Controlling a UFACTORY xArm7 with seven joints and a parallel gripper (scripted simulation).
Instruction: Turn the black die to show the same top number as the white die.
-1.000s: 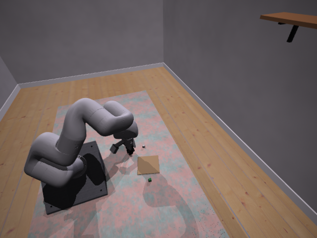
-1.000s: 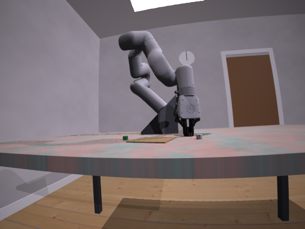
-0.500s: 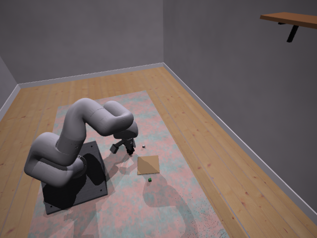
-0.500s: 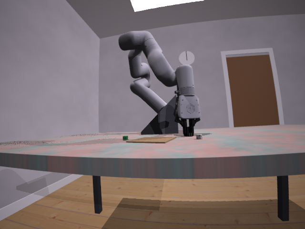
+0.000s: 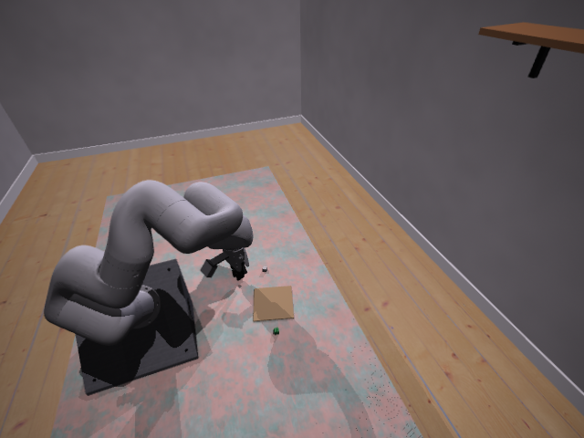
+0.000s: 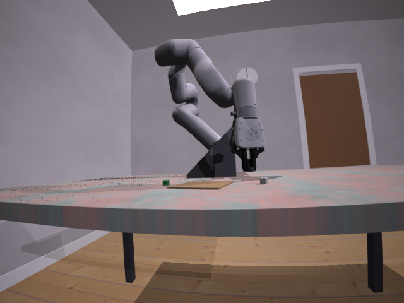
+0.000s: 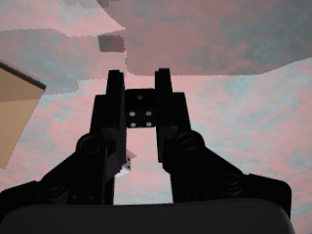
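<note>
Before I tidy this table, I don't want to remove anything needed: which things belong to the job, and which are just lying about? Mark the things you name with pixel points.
For the job:
- black die [image 7: 140, 108], in the gripper [image 5: 239, 276] [image 6: 249, 170] [image 7: 139, 89]
- white die [image 5: 265, 269] [image 6: 263, 180] [image 7: 126, 167]
- mat [image 5: 273, 304] [image 6: 200, 185] [image 7: 17, 99]

Just lying about:
- green die [image 5: 276, 331] [image 6: 166, 182], though its top number must stay unchanged

Pincer [image 7: 139, 89] clamps black die [image 7: 140, 108]; mat corner [image 7: 21, 97] off left.

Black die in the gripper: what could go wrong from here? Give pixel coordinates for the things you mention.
The black die [image 7: 140, 108] sits between the fingertips of the gripper [image 5: 239, 273] [image 6: 249, 169] [image 7: 139, 89], raised off the table, so a slip could drop it and tumble it to another face.

The white die [image 5: 265, 269] [image 6: 263, 180] [image 7: 126, 166] stands close by; a low swing might knock it and change its number.
</note>
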